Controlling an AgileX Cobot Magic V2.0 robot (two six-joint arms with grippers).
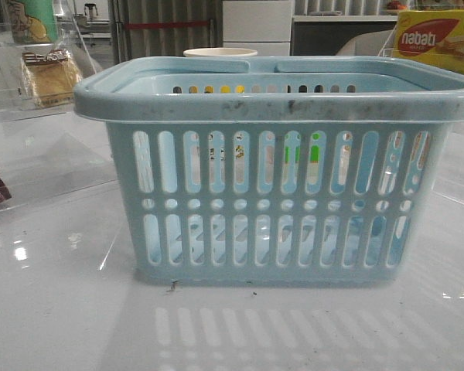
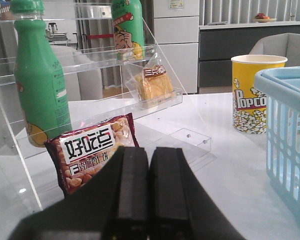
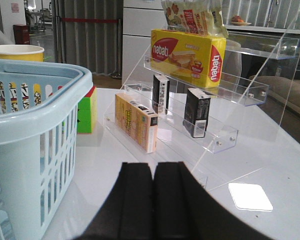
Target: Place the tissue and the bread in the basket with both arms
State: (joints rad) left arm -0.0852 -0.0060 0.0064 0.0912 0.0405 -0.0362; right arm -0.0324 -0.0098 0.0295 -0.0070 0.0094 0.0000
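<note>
The pale blue basket [image 1: 274, 100] fills the middle of the front view, and neither gripper shows there. The bread [image 1: 50, 77], tan slices in clear wrap, rests on a clear acrylic shelf at the back left. In the left wrist view the bread [image 2: 152, 85] lies well ahead of my left gripper [image 2: 149, 152], which is shut and holds nothing. The tissue [image 3: 196, 112], a small black pack, stands on the lower acrylic step ahead of my right gripper [image 3: 153, 167]. That gripper is also shut and holds nothing.
Left side: two green bottles [image 2: 37, 85], a red snack bag [image 2: 92, 150] and a popcorn cup [image 2: 252, 92]. Right side: a nabati box [image 3: 190, 55], a black-and-white pack [image 3: 161, 92], a yellow box [image 3: 135, 122] and a colour cube [image 3: 85, 112] next to the basket [image 3: 35, 130].
</note>
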